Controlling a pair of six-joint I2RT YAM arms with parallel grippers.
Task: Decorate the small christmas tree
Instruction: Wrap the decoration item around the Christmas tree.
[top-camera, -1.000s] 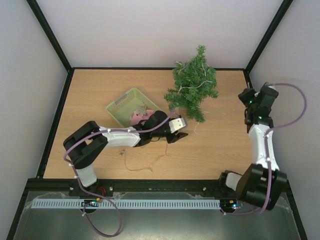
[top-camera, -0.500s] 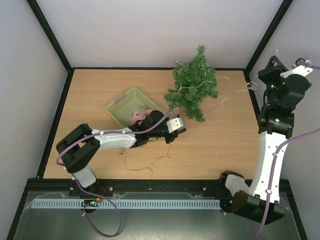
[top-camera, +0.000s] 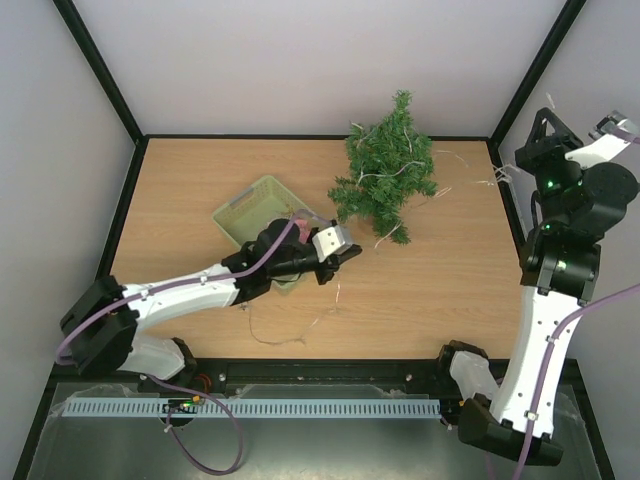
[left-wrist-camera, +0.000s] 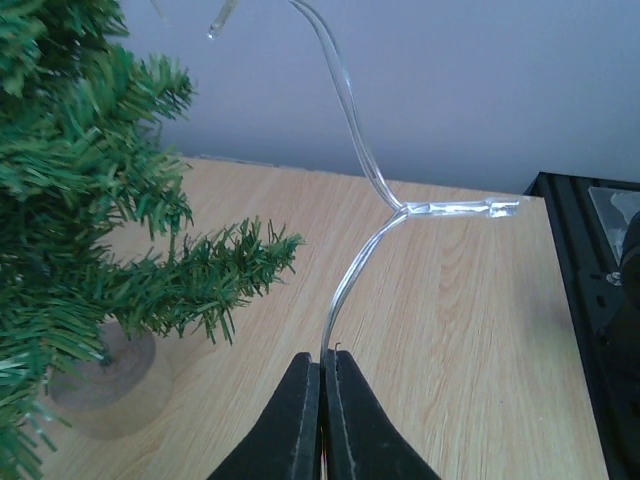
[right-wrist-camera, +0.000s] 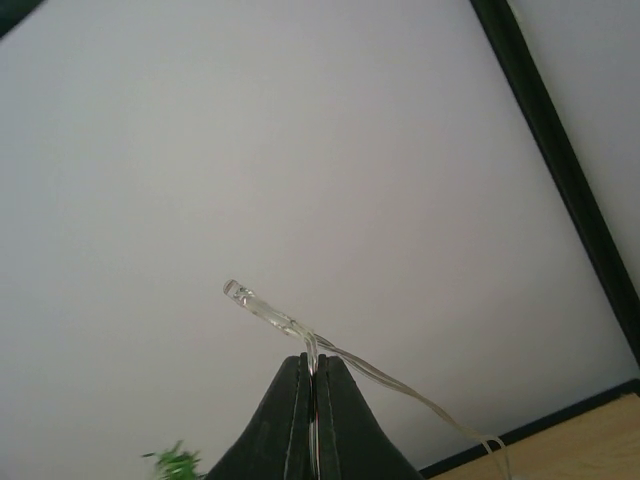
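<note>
Pictured at the far middle of the wooden table (top-camera: 450, 290), upright on a round wooden base (left-wrist-camera: 95, 385): the small christmas tree (top-camera: 386, 170), with a pale green basket (top-camera: 232, 205) just to its near left. Stretched in from the near left, the left gripper (left-wrist-camera: 322, 358), clenched on a clear light string (left-wrist-camera: 362, 160) just near of the lowest branches, one bulb (left-wrist-camera: 470, 208) jutting to the right above the fingertips. High at the far right edge, the right gripper (right-wrist-camera: 312, 362), pinched tight on a further stretch of light string, a bulb tip poking past its fingers. Across the near table, a loose wire (top-camera: 290, 338) lying in a curve.
</note>
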